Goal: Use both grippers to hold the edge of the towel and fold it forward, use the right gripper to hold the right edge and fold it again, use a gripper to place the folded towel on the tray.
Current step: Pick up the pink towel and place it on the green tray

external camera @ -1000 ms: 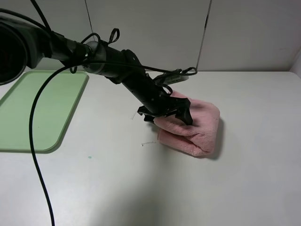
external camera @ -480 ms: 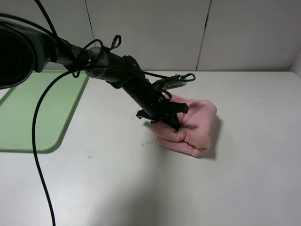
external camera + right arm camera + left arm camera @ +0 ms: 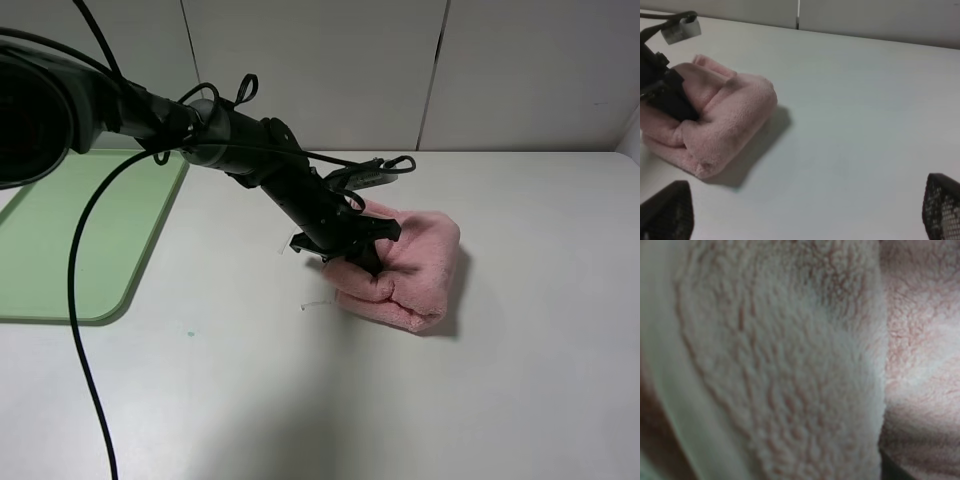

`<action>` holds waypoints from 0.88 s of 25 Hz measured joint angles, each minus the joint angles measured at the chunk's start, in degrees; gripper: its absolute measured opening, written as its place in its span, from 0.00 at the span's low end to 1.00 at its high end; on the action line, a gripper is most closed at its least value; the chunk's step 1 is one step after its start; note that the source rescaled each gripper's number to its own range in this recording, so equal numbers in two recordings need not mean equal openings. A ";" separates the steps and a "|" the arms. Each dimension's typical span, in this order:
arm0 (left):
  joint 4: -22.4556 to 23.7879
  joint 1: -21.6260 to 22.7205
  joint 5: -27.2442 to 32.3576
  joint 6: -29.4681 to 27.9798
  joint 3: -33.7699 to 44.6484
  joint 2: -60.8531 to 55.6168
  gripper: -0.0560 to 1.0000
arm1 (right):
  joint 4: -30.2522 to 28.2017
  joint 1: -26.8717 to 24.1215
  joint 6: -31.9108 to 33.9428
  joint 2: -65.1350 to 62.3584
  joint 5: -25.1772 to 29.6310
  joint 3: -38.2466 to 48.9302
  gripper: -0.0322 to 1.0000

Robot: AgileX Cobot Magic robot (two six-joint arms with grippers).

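Note:
The pink towel [image 3: 420, 272] lies folded into a thick bundle on the white table, right of centre. My left gripper [image 3: 365, 258] reaches across from the left, and its black jaws are shut on the bundle's left side, pinching a crease into the cloth. Fluffy pink towel [image 3: 790, 365] pressed close to the lens fills the left wrist view. In the right wrist view the towel [image 3: 725, 115] sits well ahead, with the left gripper [image 3: 670, 97] clamped on it. My right gripper [image 3: 805, 220] stands open and apart from the towel, holding nothing. The light green tray [image 3: 90, 230] lies at the far left.
A white wall with panel seams runs behind the table's back edge. A black cable [image 3: 75, 300] from the left arm hangs over the table's front left. A small white thread [image 3: 316, 304] lies beside the towel.
The left gripper's jaws have closed on the towel's left side, bunching the cloth. The bundle looks slightly more compact. In the last half second hardly anything moved.

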 joint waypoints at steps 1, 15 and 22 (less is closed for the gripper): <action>0.44 0.00 0.05 -0.15 0.00 -0.08 0.22 | 0.00 0.00 0.00 0.00 0.00 0.00 1.00; 14.19 4.07 4.50 -5.81 0.40 -7.85 0.22 | -0.50 0.00 0.00 0.00 0.00 0.00 1.00; 18.95 8.61 8.22 -7.33 0.97 -11.14 0.21 | -0.50 0.00 0.00 0.00 0.00 0.00 1.00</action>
